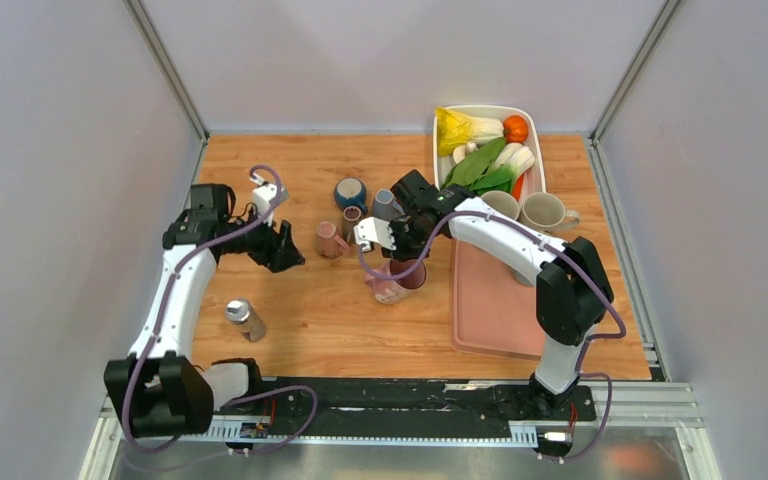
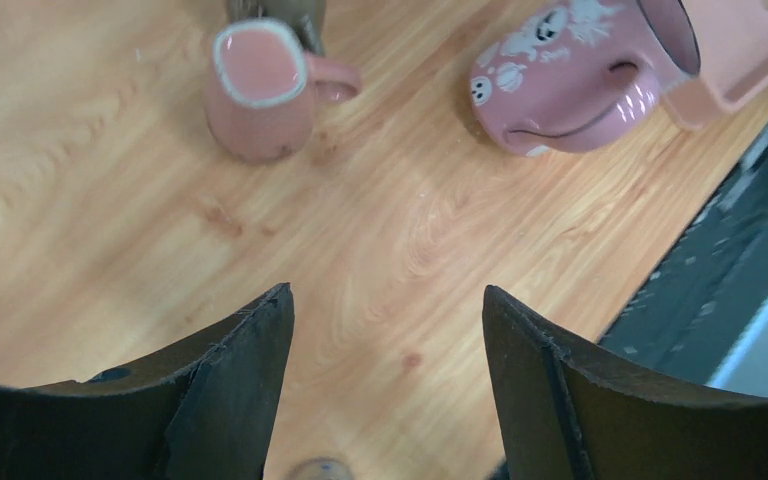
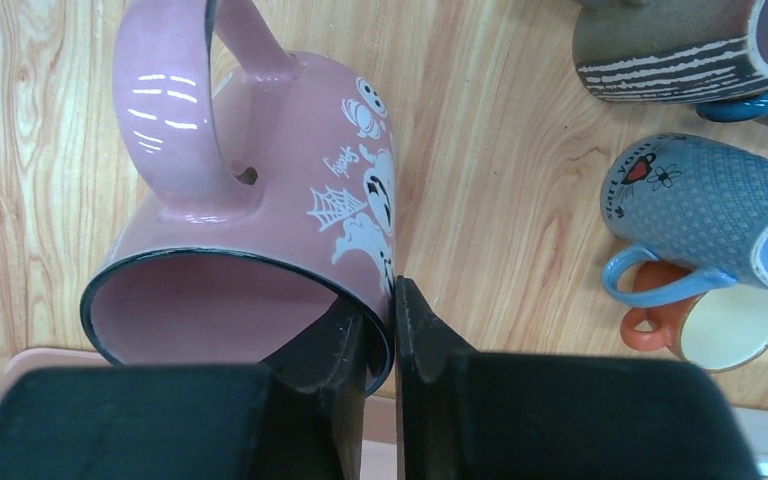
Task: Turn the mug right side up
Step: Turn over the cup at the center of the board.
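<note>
On the wooden table (image 1: 360,330), beside the left edge of the pink tray (image 1: 490,310), the right arm is bent down over the task's thing, the pink ghost-print mug (image 3: 260,200). The mug is neither inverted nor upright. It leans on its side with its lower body on the wood, handle uppermost and mouth facing the wrist. The right gripper (image 3: 380,305) pinches the rim wall, one finger inside the mouth and one outside. The left gripper (image 2: 385,300) hangs spread wide over bare wood, holding nothing, with a small salmon mug (image 2: 257,90) near it.

By my judgement the tipping-up step is under way but unfinished. The next move calls for swinging the rim upward until the base sits flat. The fingers should part only then and lift straight out, so the inner one does not snag the rim and topple the mug.
</note>
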Controlling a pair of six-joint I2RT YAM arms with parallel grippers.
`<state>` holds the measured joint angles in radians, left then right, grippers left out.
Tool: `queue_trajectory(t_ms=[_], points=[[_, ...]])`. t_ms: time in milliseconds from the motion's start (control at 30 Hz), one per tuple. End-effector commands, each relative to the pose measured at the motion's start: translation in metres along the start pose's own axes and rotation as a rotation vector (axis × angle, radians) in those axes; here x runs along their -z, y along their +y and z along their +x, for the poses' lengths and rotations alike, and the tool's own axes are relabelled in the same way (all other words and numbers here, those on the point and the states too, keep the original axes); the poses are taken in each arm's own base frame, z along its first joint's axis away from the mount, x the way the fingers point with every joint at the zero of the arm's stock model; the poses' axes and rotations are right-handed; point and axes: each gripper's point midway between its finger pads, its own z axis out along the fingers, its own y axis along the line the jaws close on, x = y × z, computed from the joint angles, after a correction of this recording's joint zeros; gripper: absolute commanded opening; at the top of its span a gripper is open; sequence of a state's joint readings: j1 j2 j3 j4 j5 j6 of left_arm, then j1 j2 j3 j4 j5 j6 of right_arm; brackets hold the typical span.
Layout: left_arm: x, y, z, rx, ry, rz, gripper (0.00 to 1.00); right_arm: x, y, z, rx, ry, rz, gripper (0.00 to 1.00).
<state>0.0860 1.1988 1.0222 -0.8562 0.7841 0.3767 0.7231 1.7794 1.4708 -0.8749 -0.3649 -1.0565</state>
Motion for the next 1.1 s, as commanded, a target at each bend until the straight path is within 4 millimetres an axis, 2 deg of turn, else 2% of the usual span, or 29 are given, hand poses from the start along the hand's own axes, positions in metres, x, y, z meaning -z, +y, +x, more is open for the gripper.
queue_trajectory(t_ms=[0, 167, 300, 433, 567, 733, 833, 967, 1067], points=[[0.008, -0.020, -0.024, -0.428, -0.160, 0.016, 0.77, 0.010, -0.005, -0.009, -0.039, 0.006, -0.027, 0.17], [0.014, -0.039, -0.030, -0.650, -0.263, -0.009, 0.79, 0.014, -0.014, -0.019, -0.060, -0.010, -0.015, 0.27], [0.010, -0.056, -0.024, -0.714, -0.256, 0.045, 0.80, 0.017, -0.006, -0.017, -0.061, -0.010, -0.023, 0.34], [-0.002, -0.069, -0.010, -0.762, -0.205, 0.137, 0.79, 0.022, -0.002, -0.014, -0.070, -0.001, -0.016, 0.38], [-0.016, -0.083, -0.005, -0.816, -0.185, 0.243, 0.79, 0.038, -0.004, -0.012, -0.059, 0.020, 0.038, 0.45], [-0.044, -0.092, -0.008, -0.888, -0.120, 0.379, 0.76, 0.070, -0.002, -0.009, -0.063, 0.010, 0.111, 0.56], [-0.062, -0.090, -0.011, -0.941, -0.088, 0.422, 0.74, 0.099, -0.009, -0.012, -0.092, -0.067, 0.212, 0.70], [-0.088, -0.086, -0.017, -1.001, -0.047, 0.458, 0.72, 0.149, -0.034, -0.013, -0.173, -0.203, 0.474, 0.99], [-0.109, -0.077, -0.014, -1.008, 0.016, 0.465, 0.70, 0.173, -0.040, -0.005, -0.229, -0.241, 0.610, 1.00]])
